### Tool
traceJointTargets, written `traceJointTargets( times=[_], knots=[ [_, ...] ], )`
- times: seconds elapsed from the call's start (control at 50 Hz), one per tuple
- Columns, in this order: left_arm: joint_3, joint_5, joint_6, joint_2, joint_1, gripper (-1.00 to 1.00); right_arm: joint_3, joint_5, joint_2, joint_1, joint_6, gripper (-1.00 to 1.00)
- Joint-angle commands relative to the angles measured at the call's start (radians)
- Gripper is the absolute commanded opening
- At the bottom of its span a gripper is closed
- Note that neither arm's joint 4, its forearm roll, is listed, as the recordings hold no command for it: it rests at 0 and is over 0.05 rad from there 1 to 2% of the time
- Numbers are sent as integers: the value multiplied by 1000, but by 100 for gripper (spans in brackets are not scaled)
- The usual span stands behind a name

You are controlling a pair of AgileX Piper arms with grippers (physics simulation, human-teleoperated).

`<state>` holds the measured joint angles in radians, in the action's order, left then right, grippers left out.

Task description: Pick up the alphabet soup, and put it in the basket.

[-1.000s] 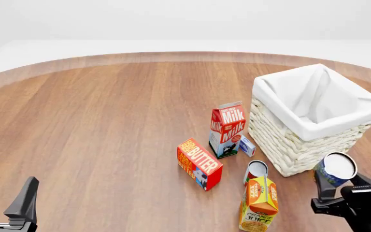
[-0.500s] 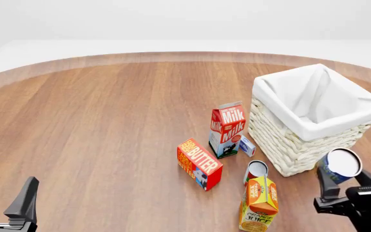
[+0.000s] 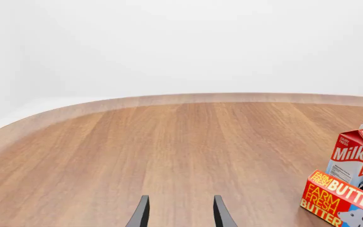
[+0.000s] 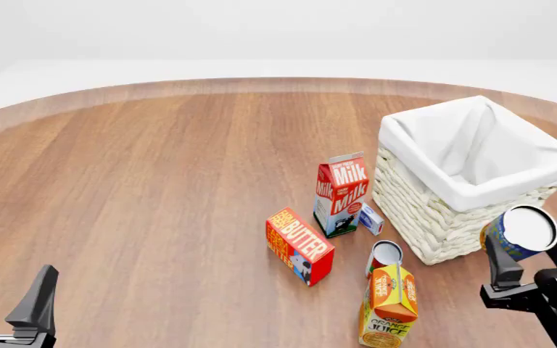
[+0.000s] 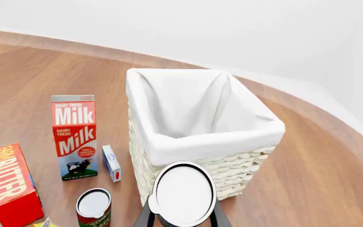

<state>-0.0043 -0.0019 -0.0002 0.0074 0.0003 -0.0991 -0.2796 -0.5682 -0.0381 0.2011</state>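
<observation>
The right pincer (image 4: 521,267) is clenched on the alphabet soup (image 4: 521,233), holding it off the table (image 4: 162,181) just beside the basket (image 4: 423,210), near its rim. The can shows a silvery-white top and a blue and yellow label. The left pincer (image 3: 179,213) is spread wide, holding nothing.

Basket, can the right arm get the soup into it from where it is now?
Probably yes: the right claw holds the soup beside the basket, whose open top looks unobstructed.
</observation>
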Motion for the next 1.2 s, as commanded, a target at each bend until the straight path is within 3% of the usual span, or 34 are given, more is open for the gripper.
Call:
traceJointTargets(
  times=[0.02, 0.84, 1.2],
  knots=[
    [0, 0, 0, 0, 0, 100, -51, 16, 8, 2, -8, -100],
    [0, 0, 0, 0, 0, 100, -196, 63, -8, 5, 12, -100],
    [0, 0, 0, 0, 0, 100, -251, 40, -67, 2, 24, -100]
  ],
)
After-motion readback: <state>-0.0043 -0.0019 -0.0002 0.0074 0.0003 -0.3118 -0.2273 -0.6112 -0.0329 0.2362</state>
